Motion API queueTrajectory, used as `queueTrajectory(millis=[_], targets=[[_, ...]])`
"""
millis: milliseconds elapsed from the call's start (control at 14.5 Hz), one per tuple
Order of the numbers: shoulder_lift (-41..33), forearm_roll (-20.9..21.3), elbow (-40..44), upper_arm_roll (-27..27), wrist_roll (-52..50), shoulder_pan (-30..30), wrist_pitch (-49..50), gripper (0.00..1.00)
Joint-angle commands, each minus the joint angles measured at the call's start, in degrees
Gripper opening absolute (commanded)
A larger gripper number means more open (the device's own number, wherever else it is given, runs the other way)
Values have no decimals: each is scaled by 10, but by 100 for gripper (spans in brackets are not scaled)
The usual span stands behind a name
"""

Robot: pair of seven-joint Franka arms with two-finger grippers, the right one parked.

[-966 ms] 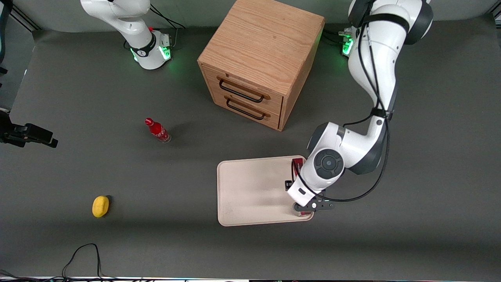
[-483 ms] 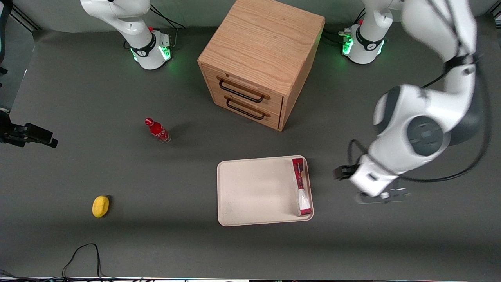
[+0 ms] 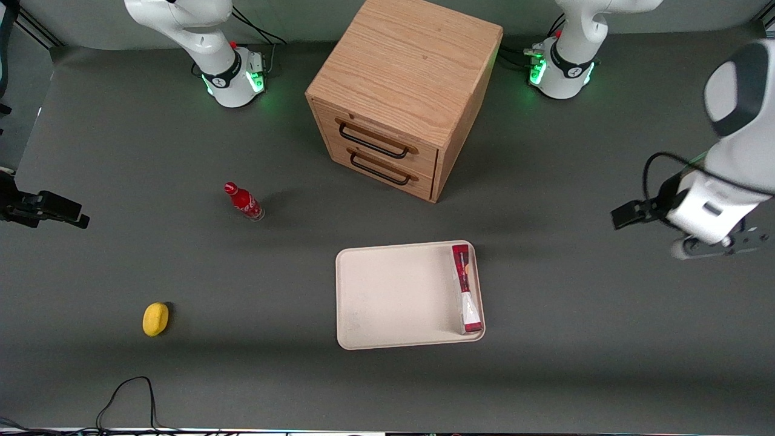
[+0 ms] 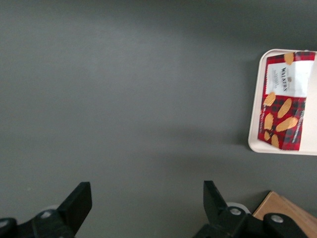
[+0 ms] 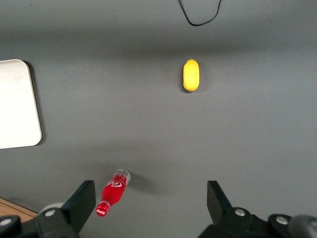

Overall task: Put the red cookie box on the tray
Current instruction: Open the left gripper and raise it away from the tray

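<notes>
Pincer [image 4: 143, 208] spread apart over bare table, red cookie box [image 3: 467, 296] on tray [image 3: 387, 297], tray partly cropped.

The name "Walkers" is printed in dark letters on the white end section of the red cookie box [image 4: 283, 101], which lies in the tray [image 4: 253, 134]; the smaller lines under the name cannot be read. A white script logo is seen on the small red bottle [image 5: 112, 193], but its letters cannot be made out with certainty. The gripper [image 4: 143, 208], held over bare table near the working arm's end with its fingers spread apart, bears no readable marking.
</notes>
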State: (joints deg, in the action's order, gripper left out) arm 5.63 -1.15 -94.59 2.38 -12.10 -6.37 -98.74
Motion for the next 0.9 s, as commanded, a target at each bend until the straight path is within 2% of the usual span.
queueTrajectory(millis=[0, 207, 414, 690, 828], targets=[[-104, 6, -92, -19, 27, 39, -12, 100], [-174, 13, -137, -42, 46, 76, -13, 100], [-195, 55, -136, -53, 78, 79, 12, 100], [-198, 50, -137, -52, 82, 79, 21, 100], [-197, 33, -137, -52, 83, 79, 20, 100]])
